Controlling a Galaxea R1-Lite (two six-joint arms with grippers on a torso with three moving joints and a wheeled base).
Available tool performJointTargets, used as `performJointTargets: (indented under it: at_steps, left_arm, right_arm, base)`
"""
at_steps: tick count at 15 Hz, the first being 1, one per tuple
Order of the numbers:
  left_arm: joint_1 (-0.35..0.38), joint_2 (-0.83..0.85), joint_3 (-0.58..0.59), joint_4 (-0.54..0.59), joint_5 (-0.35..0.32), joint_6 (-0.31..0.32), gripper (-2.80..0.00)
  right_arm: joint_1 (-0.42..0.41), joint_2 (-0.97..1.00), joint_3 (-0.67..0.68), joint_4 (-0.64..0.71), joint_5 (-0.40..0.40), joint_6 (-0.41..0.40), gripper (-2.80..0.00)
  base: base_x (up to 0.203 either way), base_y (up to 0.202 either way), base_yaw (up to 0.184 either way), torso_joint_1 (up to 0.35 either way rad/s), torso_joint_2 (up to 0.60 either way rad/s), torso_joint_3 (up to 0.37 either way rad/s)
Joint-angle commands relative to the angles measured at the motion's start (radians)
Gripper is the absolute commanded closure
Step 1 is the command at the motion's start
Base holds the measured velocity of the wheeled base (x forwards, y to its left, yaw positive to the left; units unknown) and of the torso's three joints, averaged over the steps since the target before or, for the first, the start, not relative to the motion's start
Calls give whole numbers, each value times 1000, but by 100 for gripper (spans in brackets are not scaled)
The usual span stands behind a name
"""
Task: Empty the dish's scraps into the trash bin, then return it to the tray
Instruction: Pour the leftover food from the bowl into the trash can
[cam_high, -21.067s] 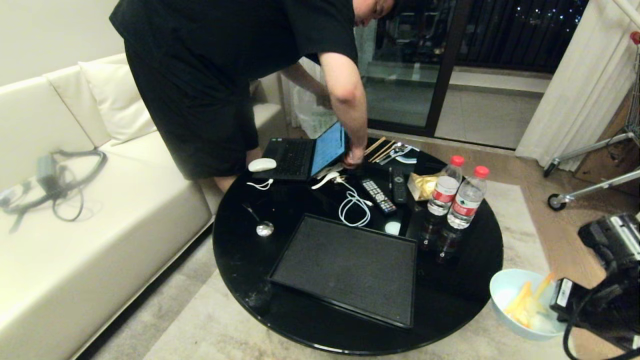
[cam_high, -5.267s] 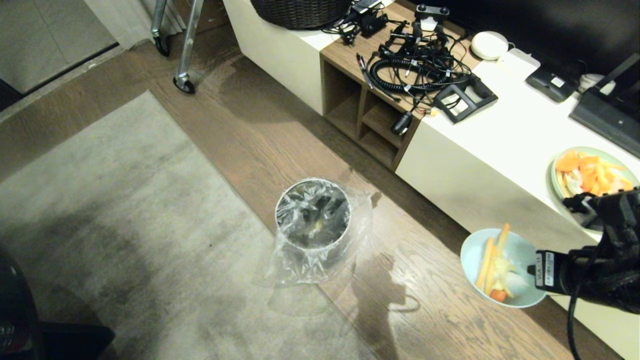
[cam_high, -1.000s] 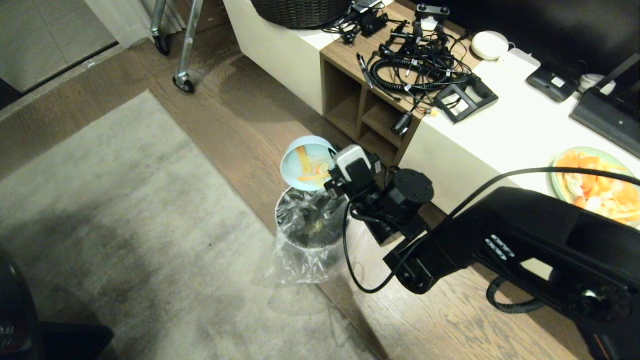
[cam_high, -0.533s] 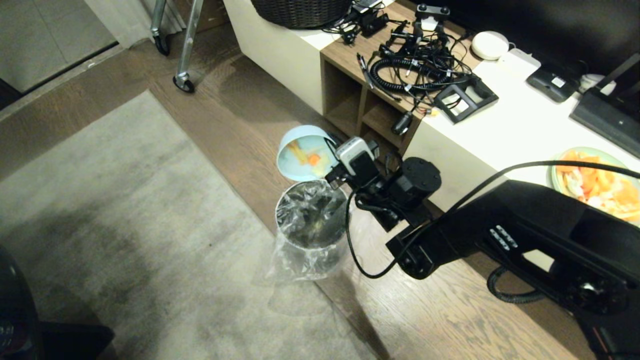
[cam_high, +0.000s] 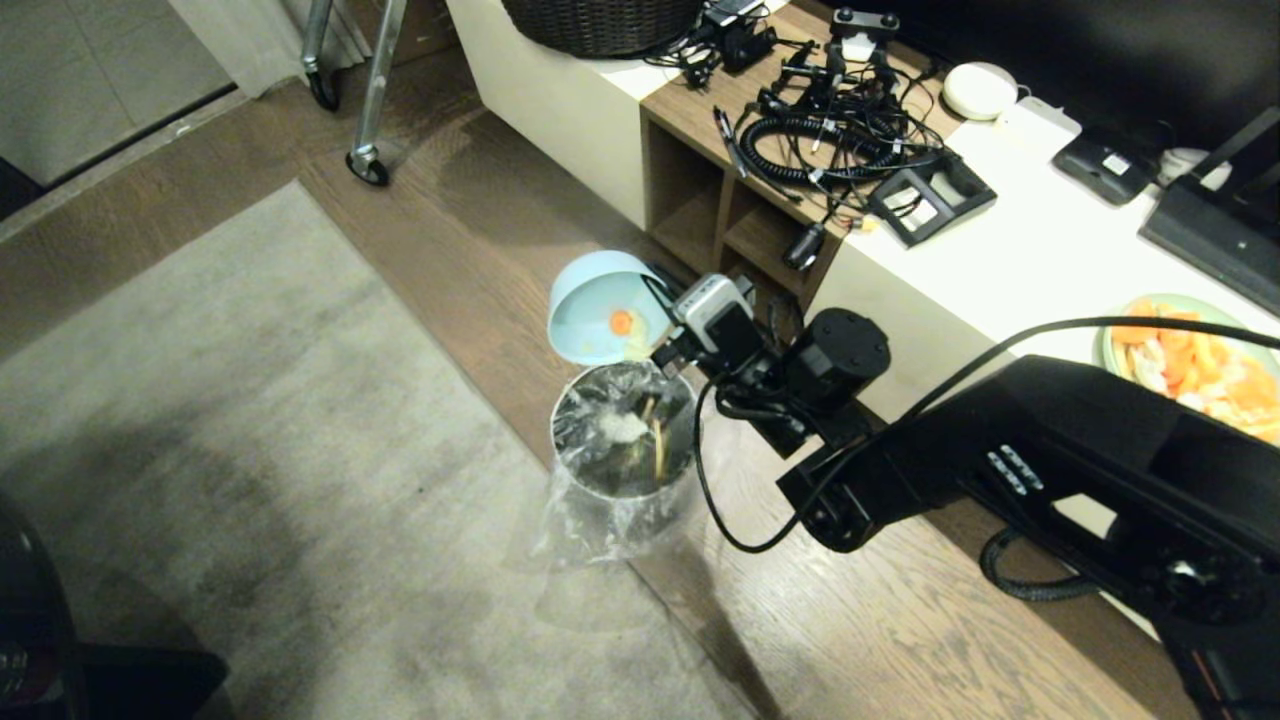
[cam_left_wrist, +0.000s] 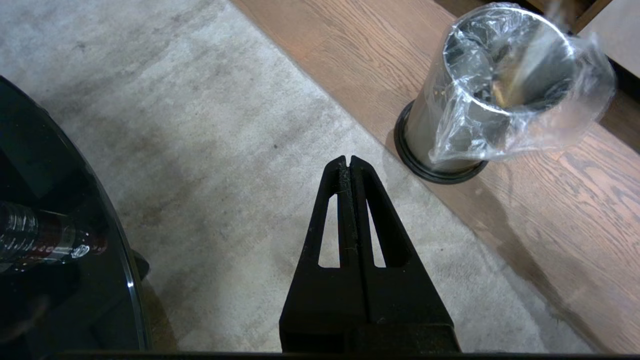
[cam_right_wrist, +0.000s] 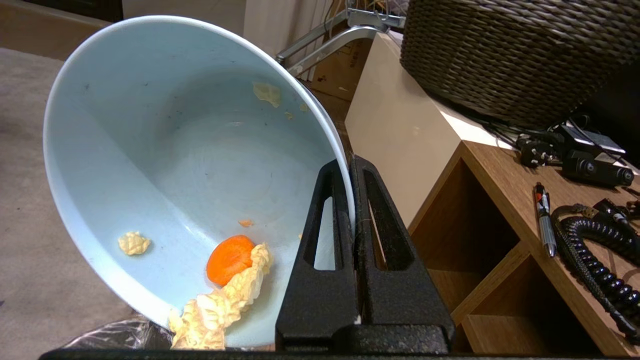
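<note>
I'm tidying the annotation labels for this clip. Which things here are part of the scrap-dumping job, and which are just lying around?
Part of the job:
- dish, tipped over the bin, rim pinched by the right gripper
- scraps left in the dish
- trash bin

Lying about:
- plate of orange fruit
- woven basket
- tangle of cables
- pen

dish (cam_right_wrist: 150, 150): pale blue | scraps (cam_right_wrist: 230, 260): orange, pale yellow | trash bin (cam_left_wrist: 480, 110): steel, black base | basket (cam_right_wrist: 510, 50): dark woven
</note>
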Motion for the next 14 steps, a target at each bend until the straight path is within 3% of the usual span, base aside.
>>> performJointTargets:
  at_steps: [1, 14]
  left_arm:
    - [0, 0, 0, 0, 0, -1, 0]
    - [0, 0, 0, 0, 0, -1, 0]
  right_arm:
    - [-2, -6, 0, -48, 2, -4, 0]
    - [-31, -5, -58, -48, 236, -3, 0]
  base:
    - [0, 0, 0, 0, 0, 0]
    - [0, 0, 0, 0, 0, 0]
